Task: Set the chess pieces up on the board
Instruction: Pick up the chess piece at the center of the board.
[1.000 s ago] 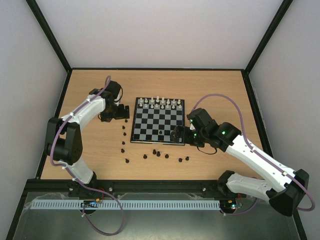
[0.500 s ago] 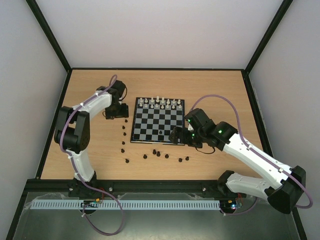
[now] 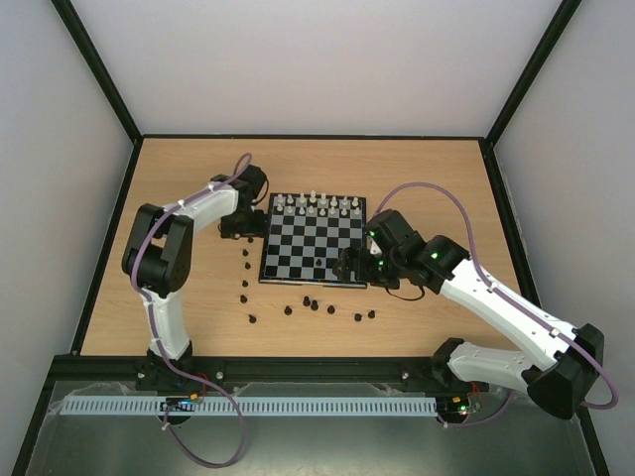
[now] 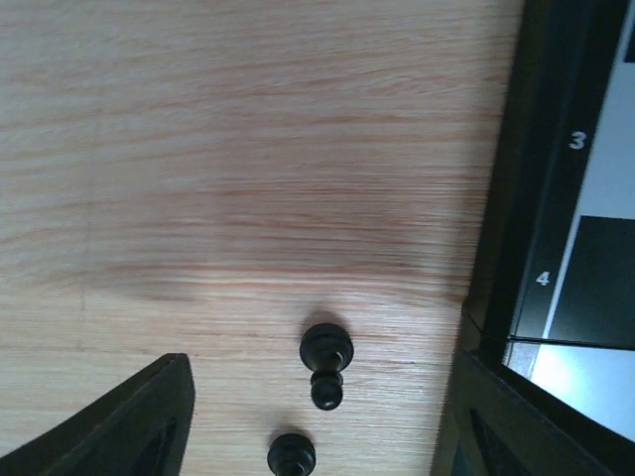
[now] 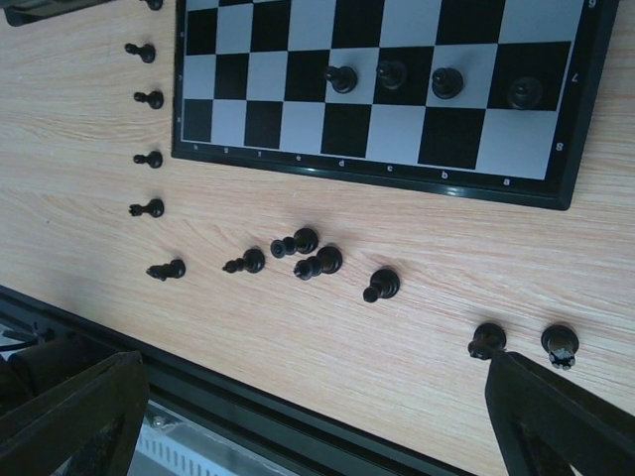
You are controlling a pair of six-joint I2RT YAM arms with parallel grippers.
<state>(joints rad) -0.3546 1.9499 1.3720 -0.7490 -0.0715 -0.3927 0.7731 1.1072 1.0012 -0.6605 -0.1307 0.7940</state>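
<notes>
The board (image 3: 313, 238) lies at the table's middle, with white chess pieces (image 3: 317, 204) on its two far rows. Several black pieces stand on its near rows (image 5: 391, 74). Loose black pieces stand left of the board (image 3: 245, 268) and in front of it (image 3: 316, 303). My left gripper (image 3: 236, 226) is open, low by the board's left edge (image 4: 516, 198), with a black pawn (image 4: 325, 362) between its fingers (image 4: 149, 421), untouched. My right gripper (image 3: 350, 266) is open and empty over the board's near right corner; its view shows loose black pieces (image 5: 316, 260).
The black frame rail (image 3: 298, 369) runs along the table's near edge, close to the front row of loose pieces. A second black piece (image 4: 291, 456) stands just in front of the pawn in the left wrist view. Walls enclose the table's sides.
My left arm has swung right, bringing its gripper closer to the board's left edge. My right gripper has shifted slightly left along the board's near edge. No piece has moved.
</notes>
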